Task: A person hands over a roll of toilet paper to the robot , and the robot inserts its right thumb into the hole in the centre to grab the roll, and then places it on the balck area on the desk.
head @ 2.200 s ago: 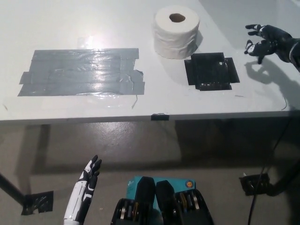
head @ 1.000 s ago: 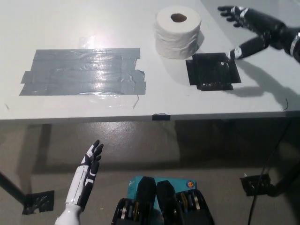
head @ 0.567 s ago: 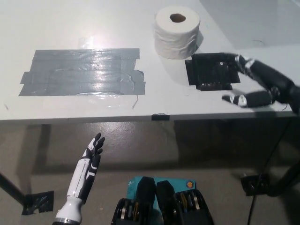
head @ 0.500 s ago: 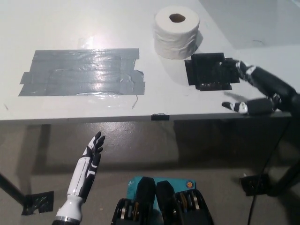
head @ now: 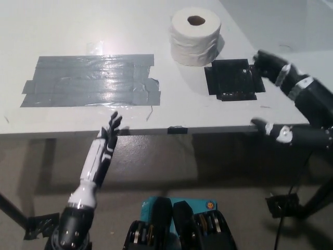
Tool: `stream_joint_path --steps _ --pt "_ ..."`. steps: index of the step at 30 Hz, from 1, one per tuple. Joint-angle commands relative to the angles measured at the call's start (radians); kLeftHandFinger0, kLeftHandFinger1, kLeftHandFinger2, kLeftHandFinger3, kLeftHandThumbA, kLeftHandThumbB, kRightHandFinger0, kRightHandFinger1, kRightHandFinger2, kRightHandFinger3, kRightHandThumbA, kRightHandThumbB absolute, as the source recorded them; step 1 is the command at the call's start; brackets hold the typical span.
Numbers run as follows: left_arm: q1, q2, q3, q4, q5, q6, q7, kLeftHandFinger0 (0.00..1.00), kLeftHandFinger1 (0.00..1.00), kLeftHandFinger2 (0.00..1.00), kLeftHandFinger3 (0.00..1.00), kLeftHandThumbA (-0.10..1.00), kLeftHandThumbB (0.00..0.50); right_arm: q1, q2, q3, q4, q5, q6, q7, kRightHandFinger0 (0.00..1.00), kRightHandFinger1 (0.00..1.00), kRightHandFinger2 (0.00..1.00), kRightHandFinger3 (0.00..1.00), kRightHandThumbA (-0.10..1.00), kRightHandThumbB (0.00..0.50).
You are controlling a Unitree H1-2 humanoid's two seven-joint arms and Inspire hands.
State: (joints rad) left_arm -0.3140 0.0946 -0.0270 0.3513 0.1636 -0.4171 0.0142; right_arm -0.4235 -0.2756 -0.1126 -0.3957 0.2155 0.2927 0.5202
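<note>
**Inventory: near edge to far edge**

Nearest me, white left hand [head: 110, 136] at the desk's front edge, fingers apart, empty. Black right hand [head: 291, 112] by the right edge, fingers spread, holding nothing. Black square patch [head: 232, 79] beyond. Farthest, white toilet paper roll [head: 195, 35] upright on the white desk [head: 78, 31], just behind the patch. I judge it light, soft, crushable; best hold is its brown centre hole [head: 196, 21].

White desk [head: 78, 31] bears toilet roll [head: 195, 36], grey tape [head: 88, 80], black patch [head: 232, 79].
</note>
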Motion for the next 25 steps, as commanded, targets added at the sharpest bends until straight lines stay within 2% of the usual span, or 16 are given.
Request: stream_joint_path --steps 1,2,3,4,6,9,10,11,12,14,16,20,25 --pt "-0.009 0.003 0.014 -0.036 -0.014 -0.011 0.019 1.00 1.00 1.00 1.00 1.00 0.082 0.034 0.098 -0.037 0.115 0.062 -0.048 -0.113 1.00 1.00 1.00 1.00 0.62 0.206" --pt "-0.005 0.003 0.015 -0.038 -0.015 -0.011 0.017 1.00 1.00 1.00 1.00 1.00 0.082 0.041 0.109 -0.039 0.133 0.055 -0.052 -0.118 1.00 1.00 1.00 1.00 0.62 0.210" --pt "0.005 0.003 0.015 -0.042 -0.018 -0.014 0.014 1.00 1.00 1.00 1.00 1.00 0.084 0.056 0.133 -0.046 0.195 0.057 -0.081 -0.119 1.00 1.00 1.00 1.00 0.61 0.172" --pt "0.011 0.003 0.015 -0.043 -0.017 -0.018 0.013 1.00 1.00 1.00 1.00 1.00 0.086 0.063 0.150 -0.052 0.250 0.064 -0.105 -0.117 1.00 1.00 1.00 1.00 0.60 0.163" --pt "0.021 0.005 0.014 -0.048 -0.010 -0.022 0.016 1.00 1.00 1.00 1.00 1.00 0.087 0.068 0.171 -0.051 0.347 0.042 -0.163 -0.126 1.00 1.00 1.00 1.00 0.61 0.170" --pt "0.040 0.002 0.013 -0.055 -0.014 -0.024 0.014 1.00 1.00 1.00 1.00 1.00 0.090 0.078 0.180 -0.044 0.445 0.018 -0.243 -0.129 1.00 1.00 1.00 1.00 0.70 0.163" --pt "0.048 0.002 0.013 -0.059 -0.013 -0.022 0.013 1.00 1.00 1.00 1.00 1.00 0.091 0.082 0.183 -0.041 0.464 0.014 -0.259 -0.129 1.00 1.00 1.00 1.00 0.74 0.176" --pt "0.062 0.003 0.013 -0.063 -0.012 -0.023 0.013 1.00 1.00 1.00 1.00 1.00 0.090 0.094 0.185 -0.029 0.499 -0.007 -0.287 -0.134 1.00 1.00 1.00 1.00 0.84 0.181" --pt "0.074 0.004 0.013 -0.066 -0.011 -0.024 0.013 1.00 1.00 1.00 1.00 1.00 0.089 0.107 0.186 -0.020 0.514 -0.019 -0.302 -0.138 1.00 1.00 1.00 1.00 0.86 0.186" --pt "0.099 0.003 0.010 -0.073 -0.005 -0.019 0.014 1.00 1.00 1.00 1.00 1.00 0.091 0.136 0.184 -0.006 0.537 -0.032 -0.338 -0.131 1.00 1.00 1.00 1.00 0.92 0.141" --pt "0.116 0.002 0.006 -0.077 0.000 -0.019 0.012 1.00 1.00 1.00 1.00 1.00 0.080 0.154 0.181 0.000 0.557 -0.036 -0.366 -0.126 1.00 1.00 1.00 1.00 0.95 0.138" --pt "0.168 0.001 -0.005 -0.081 0.006 -0.035 0.008 1.00 1.00 1.00 1.00 1.00 0.053 0.218 0.184 0.009 0.573 -0.034 -0.400 -0.130 1.00 1.00 1.00 1.00 0.95 0.164" --pt "0.200 0.002 -0.011 -0.078 0.003 -0.043 0.006 1.00 1.00 1.00 1.00 1.00 0.070 0.258 0.184 0.020 0.571 -0.033 -0.416 -0.130 1.00 1.00 1.00 1.00 0.94 0.151"
